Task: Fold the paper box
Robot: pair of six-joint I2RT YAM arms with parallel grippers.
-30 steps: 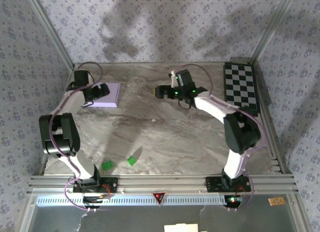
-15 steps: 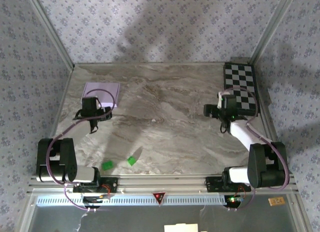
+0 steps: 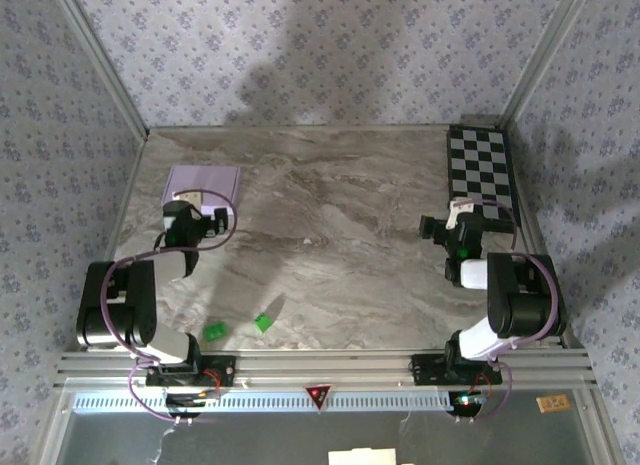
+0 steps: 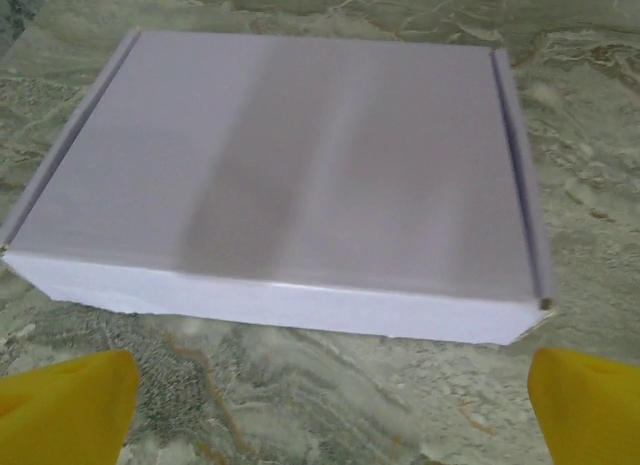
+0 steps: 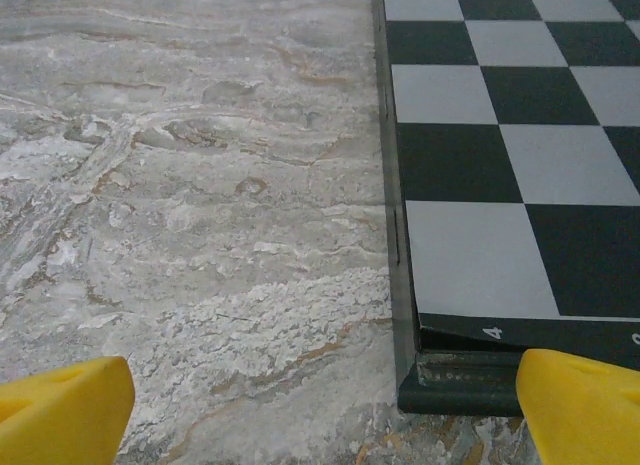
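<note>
Left gripper and right gripper, both spread wide and empty, stand beyond two green bits near the table's front edge, facing one paper box at the far-left corner and one checkerboard along the right edge.

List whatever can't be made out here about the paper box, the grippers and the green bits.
- Paper box: left wrist view, its closed top hides the inside and far wall; top view, the left arm covers its near edge.
- Left gripper, right gripper: wrist views, bottom edge cuts the fingers to yellow tips.
- Green bits: top view, too small to identify.
- Checkerboard: right wrist view, cut off at the right edge.
</note>
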